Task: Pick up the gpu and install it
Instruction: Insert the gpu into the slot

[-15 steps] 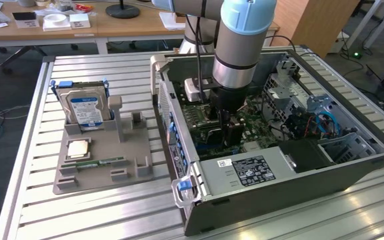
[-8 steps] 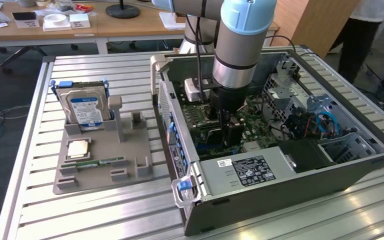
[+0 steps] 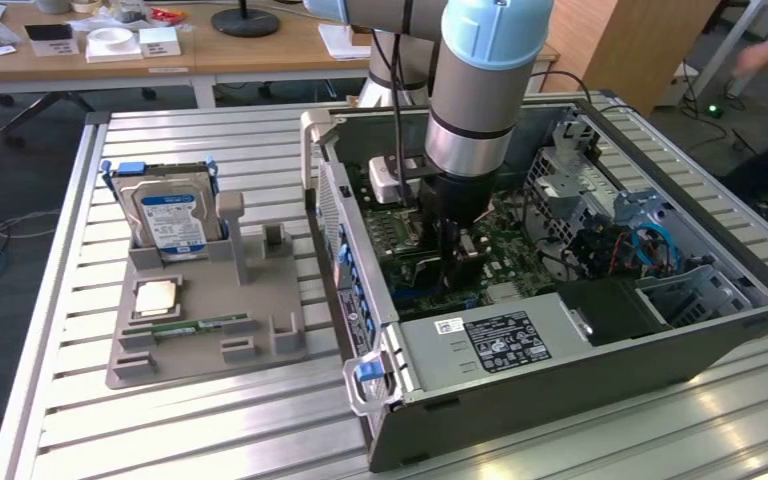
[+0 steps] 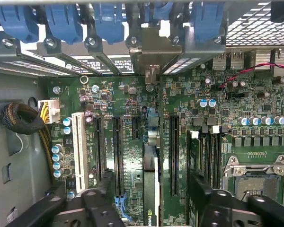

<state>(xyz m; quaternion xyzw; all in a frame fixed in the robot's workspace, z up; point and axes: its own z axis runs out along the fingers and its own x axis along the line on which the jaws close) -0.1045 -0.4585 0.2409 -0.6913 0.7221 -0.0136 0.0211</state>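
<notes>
Seen edge-on, the gpu (image 4: 151,175) is a thin dark card standing upright on the green motherboard (image 4: 128,94) among its long black slots. Its silver end bracket (image 4: 152,56) meets the case's rear wall under the blue clips. My gripper (image 4: 151,205) is open and straddles the card. One black finger (image 4: 104,198) stands on each side with a gap to the card, so nothing is gripped. In the exterior view my gripper (image 3: 454,245) reaches straight down into the open computer case (image 3: 744,300).
A grey holder tray (image 3: 271,300) at the exterior view's left carries a silver hard drive (image 3: 171,215), a square chip (image 3: 156,295) and a narrow memory stick (image 3: 197,325). An empty processor socket (image 4: 255,182), a cable bundle (image 4: 21,118) and the power supply (image 3: 498,340) surround the card.
</notes>
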